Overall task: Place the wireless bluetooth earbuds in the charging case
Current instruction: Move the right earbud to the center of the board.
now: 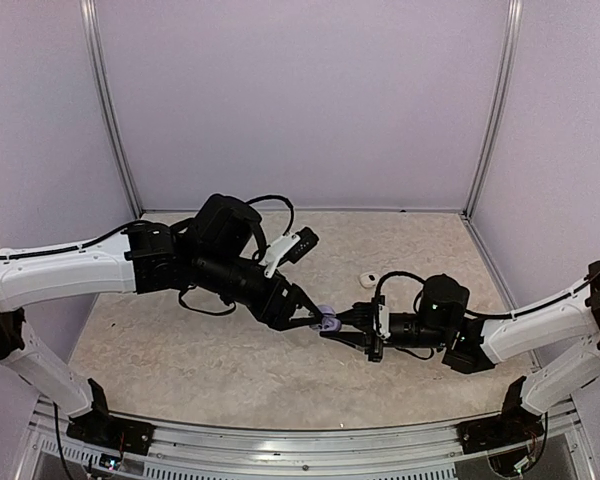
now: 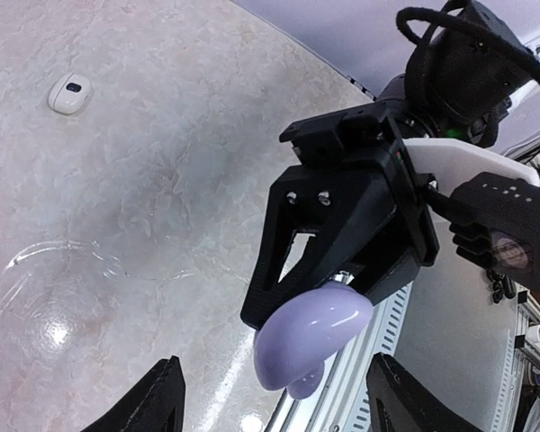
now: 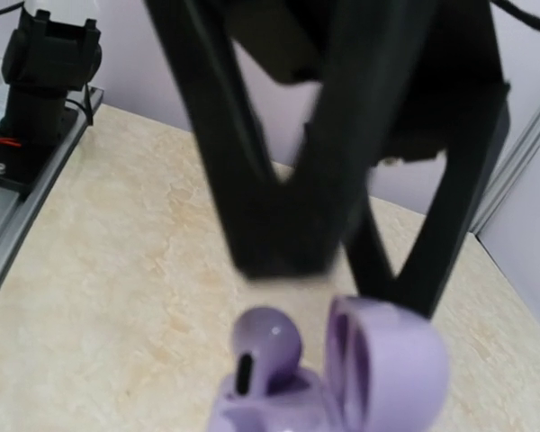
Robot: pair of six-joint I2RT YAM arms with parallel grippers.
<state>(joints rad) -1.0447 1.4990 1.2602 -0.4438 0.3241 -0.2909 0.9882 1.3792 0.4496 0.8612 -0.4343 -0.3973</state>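
A lilac charging case [image 1: 327, 321] hangs in mid-air above the table, with my right gripper [image 1: 340, 323] shut on it. In the right wrist view its lid [image 3: 387, 369] stands open and one lilac earbud [image 3: 265, 346] sits in a socket, head up. My left gripper [image 1: 308, 318] hovers right at the case, open, with the case between its fingers [image 2: 157, 396]. From the left wrist the case [image 2: 310, 333] shows its rounded back, clamped by the right gripper's black fingers [image 2: 342, 225]. The other earbuds are out of view.
A small white case [image 1: 368, 279] lies shut on the beige table behind the grippers, seen too from the left wrist [image 2: 69, 93]. The table's metal rail [image 1: 280, 445] runs along the near edge. Lilac walls enclose the back and sides.
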